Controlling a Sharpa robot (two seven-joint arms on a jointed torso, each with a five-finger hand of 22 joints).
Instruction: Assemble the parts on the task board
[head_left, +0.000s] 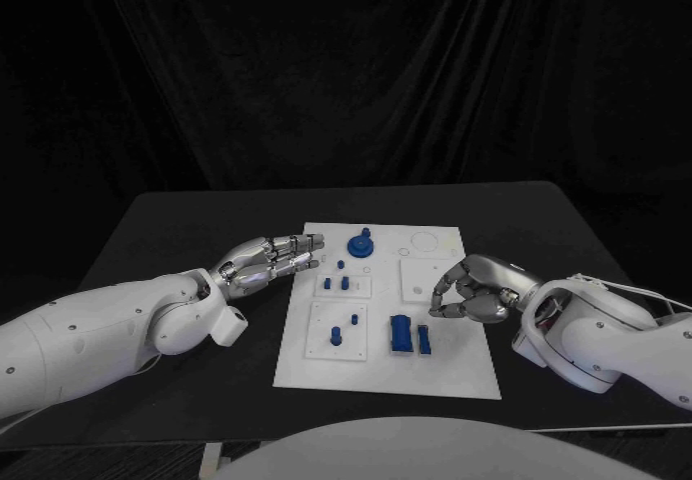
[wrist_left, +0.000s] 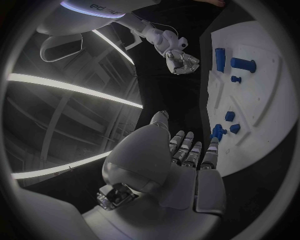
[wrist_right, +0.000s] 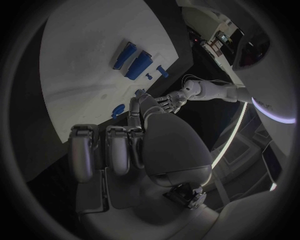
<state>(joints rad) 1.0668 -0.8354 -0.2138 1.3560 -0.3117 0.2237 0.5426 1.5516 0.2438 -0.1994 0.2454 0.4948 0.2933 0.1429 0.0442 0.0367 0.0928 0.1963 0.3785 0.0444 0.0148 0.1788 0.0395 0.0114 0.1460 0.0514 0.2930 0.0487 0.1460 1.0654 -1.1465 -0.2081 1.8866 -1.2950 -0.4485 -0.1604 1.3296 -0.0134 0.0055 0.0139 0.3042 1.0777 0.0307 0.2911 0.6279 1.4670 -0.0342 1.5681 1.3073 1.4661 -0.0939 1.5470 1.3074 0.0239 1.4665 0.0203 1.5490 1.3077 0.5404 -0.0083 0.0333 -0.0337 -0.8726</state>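
Eyeing the blue parts on the task board, I judged them light, rigid, slick; best pinched across their sides. My left hand hovered empty, fingers extended; right hand curled, apparently empty.

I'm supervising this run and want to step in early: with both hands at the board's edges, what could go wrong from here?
The right hand hangs curled over the task board's right edge; lowering could nudge the board. The left hand, fingers extended beside the small pegs, might knock them when reaching in.
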